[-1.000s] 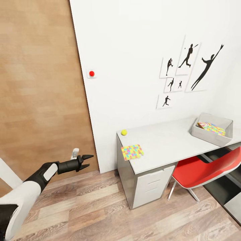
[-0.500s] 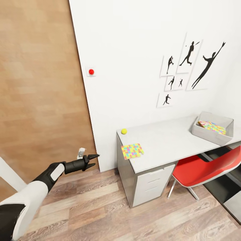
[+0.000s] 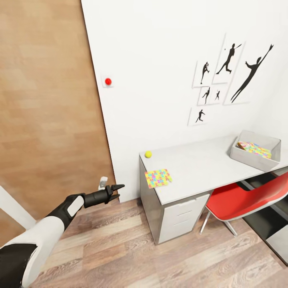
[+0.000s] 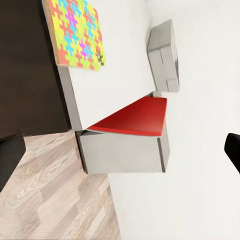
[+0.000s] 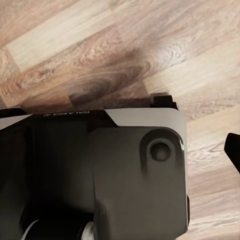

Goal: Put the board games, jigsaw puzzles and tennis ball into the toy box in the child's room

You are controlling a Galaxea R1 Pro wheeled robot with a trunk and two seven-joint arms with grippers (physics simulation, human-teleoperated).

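A multicoloured jigsaw puzzle (image 3: 158,178) lies at the near left corner of the pale grey table (image 3: 200,168). The yellow tennis ball (image 3: 148,154) rests behind it by the wall. At the table's far right stands the grey toy box (image 3: 245,157), with a flat puzzle-patterned piece (image 3: 254,149) inside. My left gripper (image 3: 119,190) hovers open and empty over the floor, left of the table and level with its top. The left wrist view looks at the puzzle (image 4: 75,32) and the toy box (image 4: 162,55). A right fingertip (image 5: 234,150) shows over the floor. The board games and the bed are out of view.
A red chair (image 3: 244,198) is tucked under the table beside the white drawers (image 3: 182,218). A wooden panel (image 3: 48,104) covers the wall on the left, and a red button (image 3: 108,81) sits on the white wall. Wood floor (image 3: 132,248) stretches in front. My own base (image 5: 100,170) is below the right wrist.
My left arm has reached further right toward the table's left end, its gripper still open. The view has shifted slightly.
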